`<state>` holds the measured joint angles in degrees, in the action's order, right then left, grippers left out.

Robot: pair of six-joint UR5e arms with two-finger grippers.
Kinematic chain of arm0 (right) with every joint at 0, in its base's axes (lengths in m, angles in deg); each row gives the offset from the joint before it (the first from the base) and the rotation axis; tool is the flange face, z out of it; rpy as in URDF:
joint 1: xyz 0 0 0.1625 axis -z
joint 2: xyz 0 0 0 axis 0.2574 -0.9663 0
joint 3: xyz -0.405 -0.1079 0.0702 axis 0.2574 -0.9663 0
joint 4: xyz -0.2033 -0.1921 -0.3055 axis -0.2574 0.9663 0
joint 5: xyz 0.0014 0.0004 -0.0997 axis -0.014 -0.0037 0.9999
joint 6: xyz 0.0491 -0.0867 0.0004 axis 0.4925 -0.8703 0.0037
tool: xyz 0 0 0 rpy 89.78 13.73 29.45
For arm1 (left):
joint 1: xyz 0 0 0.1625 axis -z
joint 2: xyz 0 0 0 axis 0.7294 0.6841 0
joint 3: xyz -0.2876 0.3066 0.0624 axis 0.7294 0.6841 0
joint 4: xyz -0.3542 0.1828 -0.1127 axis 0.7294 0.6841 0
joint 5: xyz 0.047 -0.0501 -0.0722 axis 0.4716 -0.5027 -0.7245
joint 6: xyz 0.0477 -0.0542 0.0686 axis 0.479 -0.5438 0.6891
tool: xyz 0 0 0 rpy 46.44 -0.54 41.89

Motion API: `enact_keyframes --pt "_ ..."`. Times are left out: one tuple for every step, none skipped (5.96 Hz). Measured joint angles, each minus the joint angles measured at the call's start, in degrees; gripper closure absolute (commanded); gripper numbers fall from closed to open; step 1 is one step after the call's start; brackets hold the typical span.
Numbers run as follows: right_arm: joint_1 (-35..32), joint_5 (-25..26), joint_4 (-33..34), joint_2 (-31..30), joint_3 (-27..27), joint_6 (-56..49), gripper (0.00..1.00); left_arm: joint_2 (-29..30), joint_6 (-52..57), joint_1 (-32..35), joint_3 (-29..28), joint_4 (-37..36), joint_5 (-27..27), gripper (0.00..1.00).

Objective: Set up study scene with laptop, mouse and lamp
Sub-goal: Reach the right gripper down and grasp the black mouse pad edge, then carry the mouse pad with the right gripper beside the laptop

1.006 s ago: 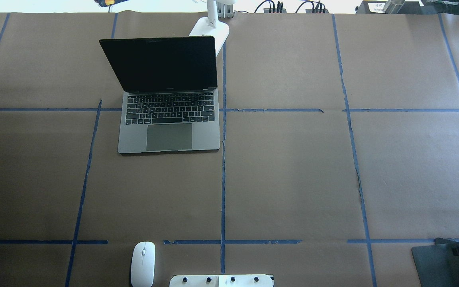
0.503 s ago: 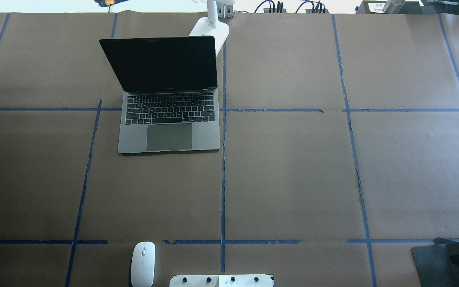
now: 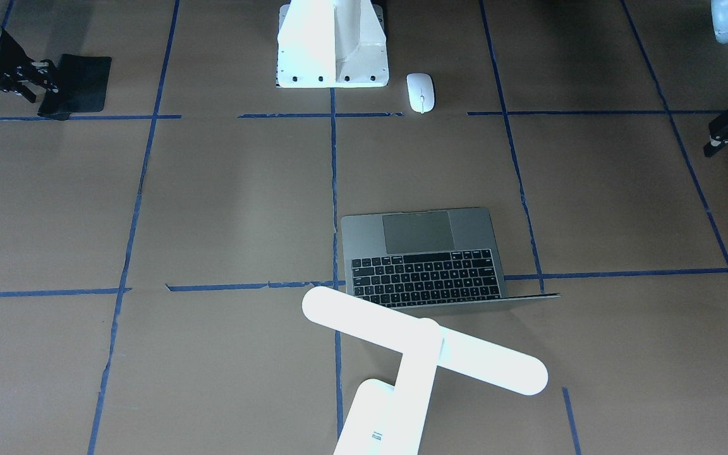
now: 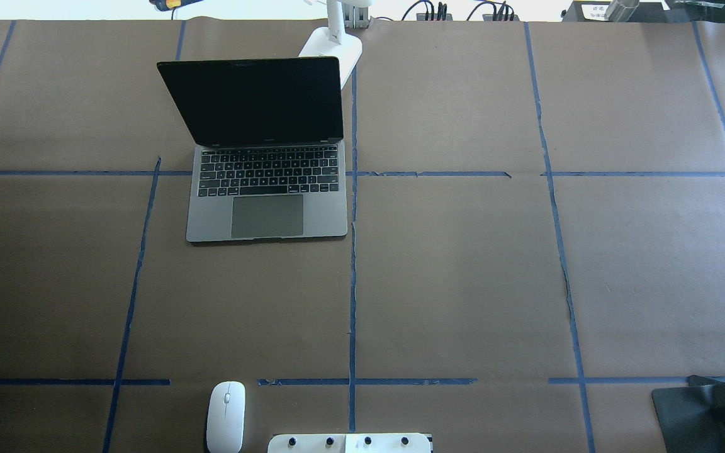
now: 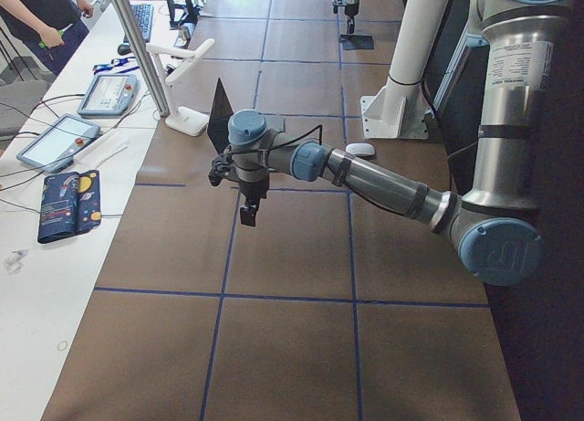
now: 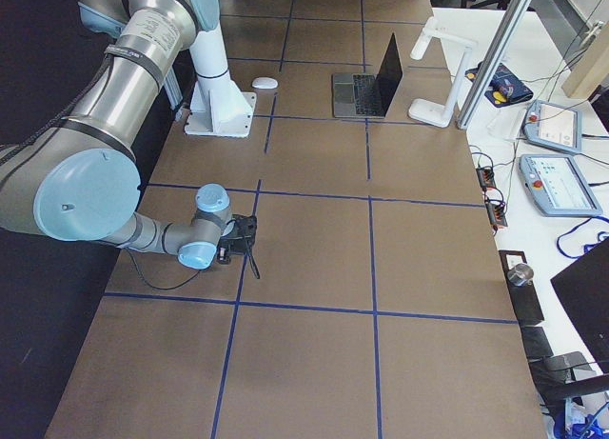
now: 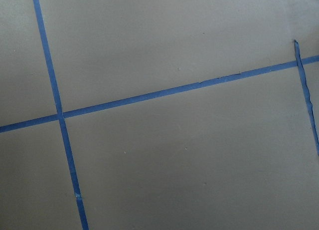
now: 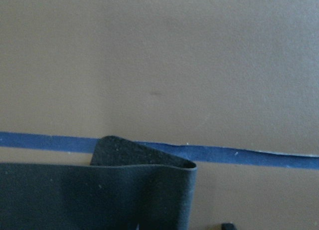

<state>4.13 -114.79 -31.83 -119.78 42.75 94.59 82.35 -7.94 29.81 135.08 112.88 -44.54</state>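
Partly hidden: the left gripper [image 5: 247,216] is cut by the frame edge in the front view and small in the side view. The right gripper [image 3: 38,81] barely enters the overhead view. The lamp [image 3: 424,351] loses its head there, and the pad [image 4: 686,418] runs off the bottom.
laptop [image 4: 267,189]: open, left of centre on the far half, well apart from both grippers.
mouse [image 4: 225,416]: at the near edge, just left of the pedestal [image 3: 332,63], well apart from both grippers.
lamp: at the far edge behind the laptop, its head overlapping the lid in the front view, far from both grippers.
right gripper: near right corner, fingers closing on the pad's edge, which lifts and curls off the paper [image 7: 159,140].
left gripper: hangs pointing down above the paper at the left; its fingers are spread wide.
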Motion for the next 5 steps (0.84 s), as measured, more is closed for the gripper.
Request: enact_keyframes --pt "0.0 0.1 -0.2 0.2 0.3 0.0 1.00 0.0 0.0 0.0 0.0 0.0 0.0 0.00" --pt "-0.1 0.1 -0.3 0.2 1.1 0.0 1.00 0.0 0.0 0.0 0.0 0.0 0.0 0.00" --pt "-0.2 0.1 -0.4 0.0 1.9 0.1 1.00 0.0 0.0 0.0 0.0 0.0 0.0 0.00" --pt "-0.2 0.1 -0.4 -0.1 3.0 0.7 1.00 0.0 0.0 0.0 0.0 0.0 0.0 0.00" --pt "-0.3 0.1 -0.4 -0.2 4.1 1.8 1.00 0.0 0.0 0.0 0.0 0.0 0.0 0.00"
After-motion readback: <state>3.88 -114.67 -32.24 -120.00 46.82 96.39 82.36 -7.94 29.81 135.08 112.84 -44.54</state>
